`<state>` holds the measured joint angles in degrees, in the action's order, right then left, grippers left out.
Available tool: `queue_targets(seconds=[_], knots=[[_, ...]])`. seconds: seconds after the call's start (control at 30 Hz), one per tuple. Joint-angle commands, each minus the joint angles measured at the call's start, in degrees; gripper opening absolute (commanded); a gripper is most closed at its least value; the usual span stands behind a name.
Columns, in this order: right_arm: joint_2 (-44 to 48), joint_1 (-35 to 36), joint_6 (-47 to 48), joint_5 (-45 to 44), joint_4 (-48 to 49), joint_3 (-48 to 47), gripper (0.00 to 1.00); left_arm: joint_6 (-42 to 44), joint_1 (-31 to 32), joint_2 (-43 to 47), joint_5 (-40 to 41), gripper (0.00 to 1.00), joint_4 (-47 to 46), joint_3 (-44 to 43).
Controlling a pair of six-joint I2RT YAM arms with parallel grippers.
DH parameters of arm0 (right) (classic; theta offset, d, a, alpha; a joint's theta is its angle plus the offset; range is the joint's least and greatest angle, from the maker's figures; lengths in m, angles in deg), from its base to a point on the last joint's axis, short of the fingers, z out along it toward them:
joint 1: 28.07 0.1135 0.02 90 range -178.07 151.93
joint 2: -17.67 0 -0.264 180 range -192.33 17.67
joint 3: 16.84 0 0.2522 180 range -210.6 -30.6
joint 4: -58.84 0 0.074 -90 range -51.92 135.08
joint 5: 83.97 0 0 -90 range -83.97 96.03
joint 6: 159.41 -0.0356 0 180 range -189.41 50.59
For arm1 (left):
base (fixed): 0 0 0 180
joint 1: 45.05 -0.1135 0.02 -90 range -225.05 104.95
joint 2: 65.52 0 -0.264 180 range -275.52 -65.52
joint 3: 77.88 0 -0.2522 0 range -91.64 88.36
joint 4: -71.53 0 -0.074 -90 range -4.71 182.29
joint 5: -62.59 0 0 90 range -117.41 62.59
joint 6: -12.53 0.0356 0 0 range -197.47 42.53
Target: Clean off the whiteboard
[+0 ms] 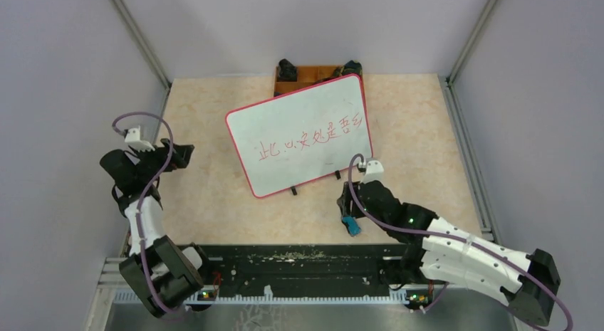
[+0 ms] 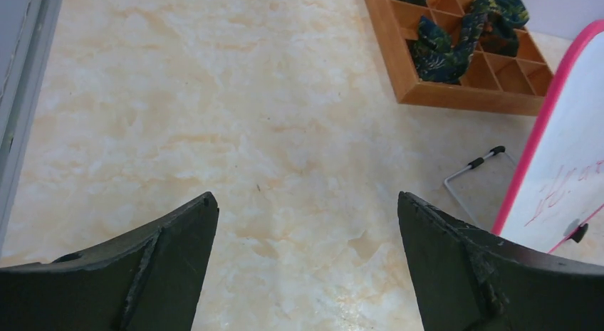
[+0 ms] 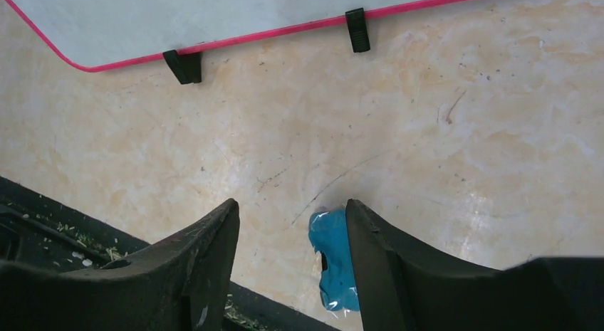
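The right claw (image 3: 290, 203) stands open over the table (image 1: 206, 196), its two fingers well apart with bare tabletop showing between them. A small blue block (image 3: 333, 263) in clear wrap lies partly hidden behind one finger. It seems to rest on the table rather than being pinched, though the wrist view does not quite settle this. From above, the same block (image 1: 351, 226) sits just under the right claw (image 1: 349, 210), near the front rail.

The left claw (image 2: 306, 197) is spread as wide as it goes, with nothing between or touching its fingers and only marbled tabletop below. From above, this left claw (image 1: 178, 154) hangs over the left side of the table, apart from the whiteboard.

There is one whiteboard (image 1: 299, 135), red-rimmed, in the middle of the table and turned at an angle. It carries one row of red handwriting. Its near edge lies just beyond the right claw, where two black feet (image 3: 183, 65) show under the rim. The left wrist view catches the whiteboard's edge (image 2: 570, 153) and one wire leg (image 2: 474, 171) beside it.

One wooden tray (image 1: 306, 73) with compartments sits behind the whiteboard's far edge. It holds at least two bundles of dark cloth (image 2: 445, 50).
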<state>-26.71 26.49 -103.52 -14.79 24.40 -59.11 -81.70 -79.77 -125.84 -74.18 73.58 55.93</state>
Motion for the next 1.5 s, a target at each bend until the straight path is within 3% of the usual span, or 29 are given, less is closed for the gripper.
queue_targets(seconds=[0.0, 0.13, 0.2, 0.3, 0.37, 0.53, 0.63, 0.73, 1.0, 1.17, 1.47], knots=[[4.52, 0.13, -0.90, -2.08, -4.44, -3.76, 0.59, -4.29, 0.35, 1.10, -2.18, 1.00, 4.12, -2.73], [8.52, 0.11, -1.00, -2.54, -8.07, -4.54, 0.60, -7.56, 0.29, -0.69, -2.51, 0.99, 6.16, -3.44], [10.46, 0.11, -1.28, -2.52, -7.98, -4.03, 0.60, -8.13, 0.20, -2.70, -4.48, 0.86, 6.11, -3.59], [10.59, 0.15, -2.49, -4.15, -8.46, -4.19, 0.59, -1.38, 0.18, -6.29, -8.22, 0.75, 11.07, -6.33], [8.97, 0.10, -3.32, -6.33, -9.72, -4.87, 0.59, 4.84, 0.18, -8.40, -12.47, 0.73, 14.52, -7.50], [0.15, 0.13, -11.00, -13.18, -21.29, -9.63, 0.59, 11.16, 0.27, -11.41, -15.81, 0.72, 18.14, -8.87], [-7.00, 0.11, -13.97, -9.93, -26.63, -13.38, 0.59, 13.28, 0.27, -11.77, -15.28, 0.71, 18.97, -9.02], [-10.95, 0.11, -12.24, -1.24, -22.84, -13.41, 0.59, 16.01, 0.31, -11.60, -15.75, 0.70, 19.28, -8.57], [-12.77, 0.17, -8.40, 7.50, -21.31, -10.86, 0.59, 20.90, 1.45, -11.76, -14.54, 0.69, 22.00, -8.19], [-15.16, 0.10, -7.13, 10.70, -19.54, -7.94, 0.58, 21.72, 3.42, -12.60, -13.63, 0.67, 22.88, -8.80], [-19.03, 0.18, -6.42, 8.95, -16.90, -6.74, 0.58, 21.81, 5.00, -12.91, -12.15, 0.64, 23.31, -9.19]])
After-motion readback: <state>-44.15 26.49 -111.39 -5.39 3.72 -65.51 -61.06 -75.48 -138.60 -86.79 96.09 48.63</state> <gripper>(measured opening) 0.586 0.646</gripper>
